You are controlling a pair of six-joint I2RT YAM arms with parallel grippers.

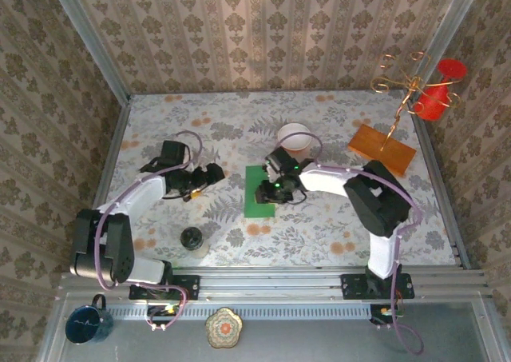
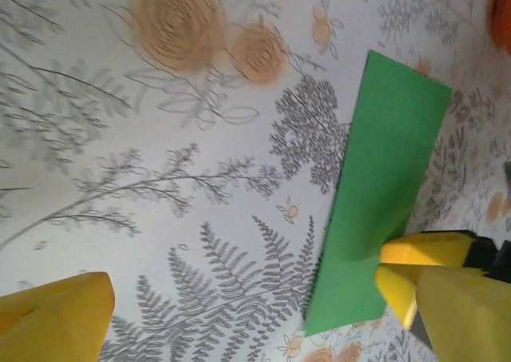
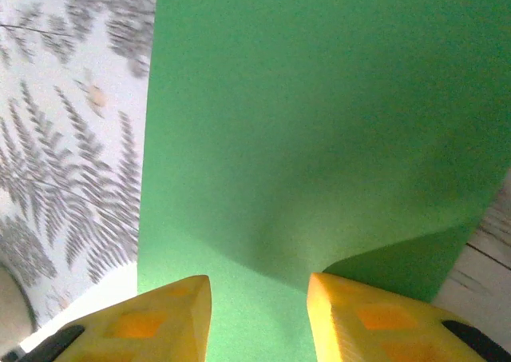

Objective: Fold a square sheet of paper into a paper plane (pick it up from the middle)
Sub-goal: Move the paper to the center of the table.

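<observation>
**While right gripper (image 1: 271,190) sits on green paper (image 1: 257,206), left gripper (image 1: 214,175) stands clear**

Your paper lies mid-table, a narrow strip pointing away from the bases. Right jaws rest half-closed on it; whether they grip it is unclear. Left jaws gape empty near its left edge.

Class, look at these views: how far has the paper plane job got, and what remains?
Done: the paper lies as a narrow strip, apparently folded in half. In hand: the right gripper sits on it, jaws apart, paper buckling ahead of them; the left gripper hangs open beside it. Left: no pointed nose or wings yet.
</observation>
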